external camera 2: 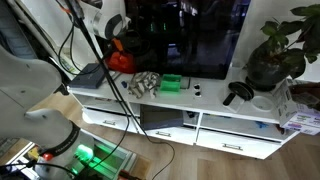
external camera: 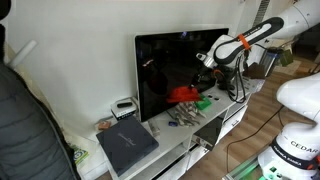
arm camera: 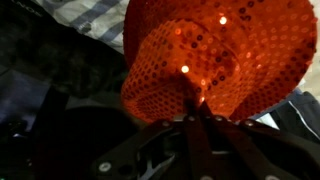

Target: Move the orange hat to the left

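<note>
The orange hat (arm camera: 215,50) is a sequined red-orange hat that fills the top of the wrist view. My gripper (arm camera: 193,112) is shut on its crown. In both exterior views the hat (external camera: 182,94) (external camera 2: 120,60) hangs just above the white TV cabinet, in front of the dark TV screen, with my gripper (external camera: 200,74) above it. A small green object (external camera: 203,102) (external camera 2: 171,83) lies on the cabinet top beside the hat.
The large TV (external camera: 180,65) stands right behind the hat. A dark box (external camera: 126,144) and a small box (external camera: 124,107) sit on the cabinet (external camera 2: 215,100). A crumpled checked cloth (external camera 2: 143,83), a potted plant (external camera 2: 277,52) and hanging cables (external camera 2: 85,50) are nearby.
</note>
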Motion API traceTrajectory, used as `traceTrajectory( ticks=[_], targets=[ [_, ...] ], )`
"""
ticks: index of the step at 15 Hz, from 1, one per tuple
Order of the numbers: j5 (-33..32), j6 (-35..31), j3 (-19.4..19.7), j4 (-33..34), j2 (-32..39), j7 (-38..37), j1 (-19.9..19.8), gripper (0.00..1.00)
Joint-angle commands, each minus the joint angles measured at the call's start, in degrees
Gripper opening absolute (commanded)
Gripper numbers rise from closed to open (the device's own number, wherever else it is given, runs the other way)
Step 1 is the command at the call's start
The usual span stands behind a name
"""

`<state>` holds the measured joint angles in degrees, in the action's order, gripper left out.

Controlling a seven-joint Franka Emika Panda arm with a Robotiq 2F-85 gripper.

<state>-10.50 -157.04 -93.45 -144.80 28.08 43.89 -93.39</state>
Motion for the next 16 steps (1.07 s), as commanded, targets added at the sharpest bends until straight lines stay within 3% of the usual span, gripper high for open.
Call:
traceTrajectory(
  ticks=[1,5,10,11,13,16],
  targets=[
    [-2.9,8.8,-8.7,2.8,2.9,-2.0,-1.2,0.02],
    [-3.9,17.0,-12.8,7.0,5.0,-2.9,4.8,0.02],
    [-4.7,21.5,-13.5,12.7,3.9,-4.7,13.9,0.02],
    [-5.2,19.1,-12.2,10.3,5.5,-4.7,12.9,0.06],
    [-5.6,19.9,-12.5,11.7,5.4,-5.4,15.1,0.06],
    [-5.7,20.2,-12.4,12.0,5.3,-5.5,15.3,0.06]
  ],
)
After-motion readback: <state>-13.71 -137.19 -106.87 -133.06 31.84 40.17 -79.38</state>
